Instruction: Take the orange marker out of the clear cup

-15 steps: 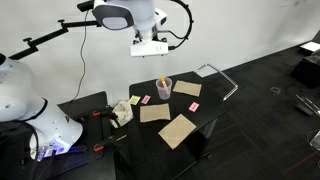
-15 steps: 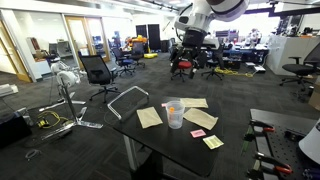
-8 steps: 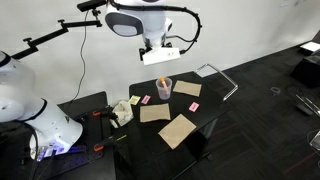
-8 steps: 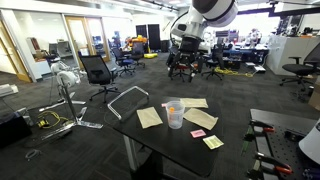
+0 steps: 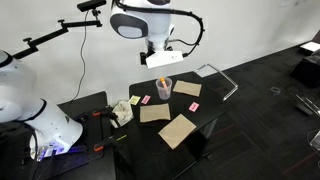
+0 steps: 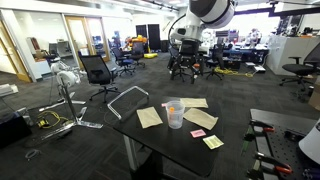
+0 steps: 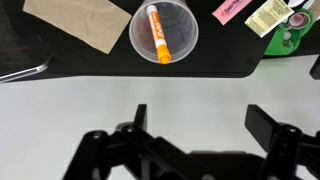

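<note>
1. The Robotiq gripper (image 7: 200, 135) is shown hanging well above the black table (image 7: 100, 65). Its jaws are spread wide and nothing is held.
2. One risk is judged from here: the clear cup (image 7: 164, 32) looks light and stands near the table's edge. If the descent is off line, its rim could be struck and the cup tipped or pushed toward that edge.
3. A second risk is judged: the cup wall could be clamped along with the marker, so that both are lifted together.
4. The orange marker (image 7: 157, 32) is seen as a short, slim orange stick with a white strip along its body. It is propped at a slant inside the cup.
5. The cup is placed between a brown paper sheet (image 7: 85, 20) and a pink card (image 7: 230, 10).
</note>
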### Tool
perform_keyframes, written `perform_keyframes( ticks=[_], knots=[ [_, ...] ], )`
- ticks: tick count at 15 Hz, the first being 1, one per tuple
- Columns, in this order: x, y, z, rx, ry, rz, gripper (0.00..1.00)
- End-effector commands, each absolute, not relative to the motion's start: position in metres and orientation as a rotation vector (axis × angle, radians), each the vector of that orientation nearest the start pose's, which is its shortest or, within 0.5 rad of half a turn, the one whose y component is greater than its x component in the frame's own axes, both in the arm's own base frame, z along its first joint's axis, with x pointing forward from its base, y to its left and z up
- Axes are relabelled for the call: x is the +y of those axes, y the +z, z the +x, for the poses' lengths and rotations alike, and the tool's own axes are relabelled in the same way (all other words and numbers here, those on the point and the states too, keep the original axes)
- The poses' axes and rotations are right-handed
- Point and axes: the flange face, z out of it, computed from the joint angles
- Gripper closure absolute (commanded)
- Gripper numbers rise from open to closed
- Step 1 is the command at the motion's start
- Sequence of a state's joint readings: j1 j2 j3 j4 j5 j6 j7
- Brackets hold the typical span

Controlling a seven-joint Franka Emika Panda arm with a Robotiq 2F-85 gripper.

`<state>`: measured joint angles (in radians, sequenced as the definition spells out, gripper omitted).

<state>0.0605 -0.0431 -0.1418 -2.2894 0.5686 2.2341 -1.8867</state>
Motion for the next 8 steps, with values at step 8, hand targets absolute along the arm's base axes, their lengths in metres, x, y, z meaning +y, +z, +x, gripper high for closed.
perform_keyframes(
  ticks=[8],
  knots=[
    [-0.025,0.358,0.517,-1.925,-0.577,-2.048,0.0]
  ],
)
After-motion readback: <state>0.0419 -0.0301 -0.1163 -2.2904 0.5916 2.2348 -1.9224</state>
